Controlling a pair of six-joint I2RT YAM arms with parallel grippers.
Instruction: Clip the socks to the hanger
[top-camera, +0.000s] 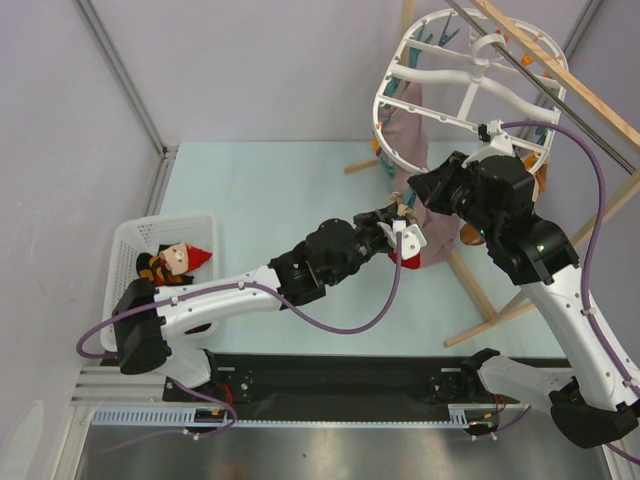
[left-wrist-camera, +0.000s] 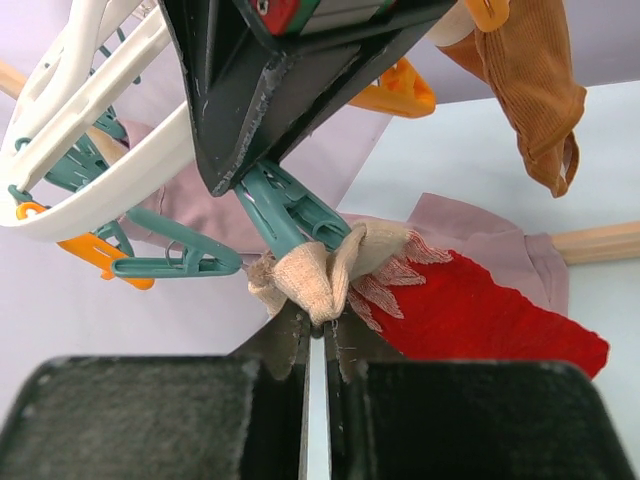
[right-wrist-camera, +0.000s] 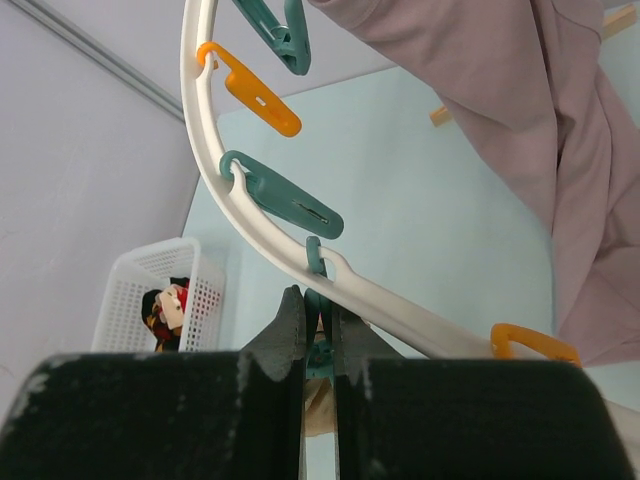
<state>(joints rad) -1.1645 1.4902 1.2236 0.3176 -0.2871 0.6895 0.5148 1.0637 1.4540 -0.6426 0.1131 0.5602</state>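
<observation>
We see left gripper (left-wrist-camera: 312, 330) pinched tight on sock (left-wrist-camera: 320, 270) at teal clip (left-wrist-camera: 285, 210); right gripper (right-wrist-camera: 318, 325) clamped on that clip under hanger (left-wrist-camera: 90, 195) rim; red-hatted toy (top-camera: 175, 262) in basket (top-camera: 122, 250), left.

Your left arm (top-camera: 230, 290) stretches low from its base toward the right, elbow bent; the left end effector (left-wrist-camera: 315, 325) has its jaws pressed together on a bunched sock (left-wrist-camera: 320, 270); your right arm (top-camera: 560, 290) rises and bends back leftward, wrist high; the right end effector (right-wrist-camera: 318, 315) is pinched tight on a teal clip (right-wrist-camera: 318, 360); both tips sit just beside each other.
</observation>
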